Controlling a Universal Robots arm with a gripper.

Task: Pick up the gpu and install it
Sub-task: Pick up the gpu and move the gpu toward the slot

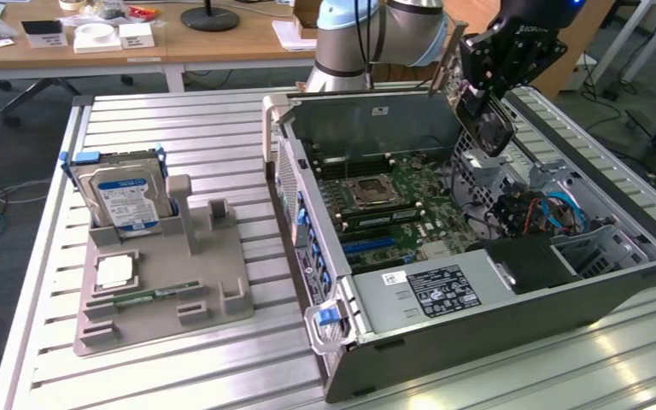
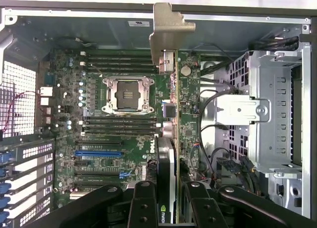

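Claw (image 2: 171, 191) gripping gpu (image 2: 165, 153), over open case (image 1: 511, 316), motherboard (image 2: 114, 139) inside

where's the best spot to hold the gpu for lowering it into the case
Probably the upper long edge, pinched across its two flat faces from above, as the gripper holds the gpu now: it is thin, hangs edge-down, and this leaves the metal bracket free.

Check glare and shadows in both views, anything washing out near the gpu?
Exterior view: bright glare streaks on the ribbed aluminium table at that view's lower right; the thin flat black gpu card reads dark, no glare. Wrist view: band beyond the open grey computer case is blown out white, green motherboard evenly lit, black fingers gripping the card are in shadow.
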